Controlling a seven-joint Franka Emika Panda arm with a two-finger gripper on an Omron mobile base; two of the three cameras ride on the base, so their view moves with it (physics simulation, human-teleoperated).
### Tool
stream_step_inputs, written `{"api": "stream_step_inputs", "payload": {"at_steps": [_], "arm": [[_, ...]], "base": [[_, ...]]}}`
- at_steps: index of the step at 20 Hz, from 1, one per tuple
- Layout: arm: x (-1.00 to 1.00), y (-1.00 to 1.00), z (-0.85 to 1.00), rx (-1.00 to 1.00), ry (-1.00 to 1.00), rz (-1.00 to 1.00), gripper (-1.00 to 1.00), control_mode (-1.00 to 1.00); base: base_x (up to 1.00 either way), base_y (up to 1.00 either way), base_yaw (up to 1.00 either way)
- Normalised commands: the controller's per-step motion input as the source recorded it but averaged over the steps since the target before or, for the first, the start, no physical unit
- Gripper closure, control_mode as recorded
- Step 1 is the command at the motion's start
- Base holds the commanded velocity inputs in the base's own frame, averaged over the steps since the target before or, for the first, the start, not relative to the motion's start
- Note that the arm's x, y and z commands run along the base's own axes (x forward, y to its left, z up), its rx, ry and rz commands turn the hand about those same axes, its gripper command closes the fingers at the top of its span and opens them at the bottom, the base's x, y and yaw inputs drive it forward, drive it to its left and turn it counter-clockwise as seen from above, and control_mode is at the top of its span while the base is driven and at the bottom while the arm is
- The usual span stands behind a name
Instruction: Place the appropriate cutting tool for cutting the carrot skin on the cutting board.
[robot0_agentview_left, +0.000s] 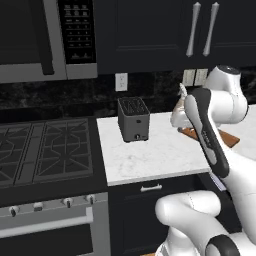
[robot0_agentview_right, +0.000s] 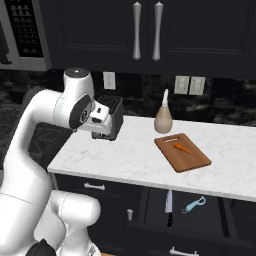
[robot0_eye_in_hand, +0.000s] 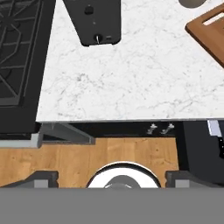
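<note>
A white marble tabletop runs beneath dark cabinets, beside a black stove. The cutting board lies on it with the carrot on top, near a beige bottle and apart from the toaster. In the open drawer below lie a knife and a blue peeler. The gripper hangs above the tabletop's edge, fingers spread wide, holding nothing.

Even, soft rendered light falls from above with no glare. The white counter reads bright against dim black cabinets toward twelve o'clock. Shadows are faint, with a soft one beside the toaster. All frames look coarse and slightly soft, without edge distortion.
</note>
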Motion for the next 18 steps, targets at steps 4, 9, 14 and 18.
{"api": "stream_step_inputs", "payload": {"at_steps": [4, 9, 14, 18], "arm": [[-0.45, -1.0, -0.38, 0.22, 0.04, -0.07, -1.0, -1.0], [-0.34, -1.0, -0.39, 0.18, 0.1, -0.03, -1.0, -1.0], [-0.32, -1.0, -0.39, 0.13, 0.17, -0.06, -1.0, -1.0], [-0.24, -1.0, -0.35, 0.08, 0.26, -0.12, -1.0, -1.0]], "base": [[0.0, 0.0, 0.0], [0.0, 0.0, 0.0], [0.0, 0.0, 0.0], [0.0, 0.0, 0.0]]}}
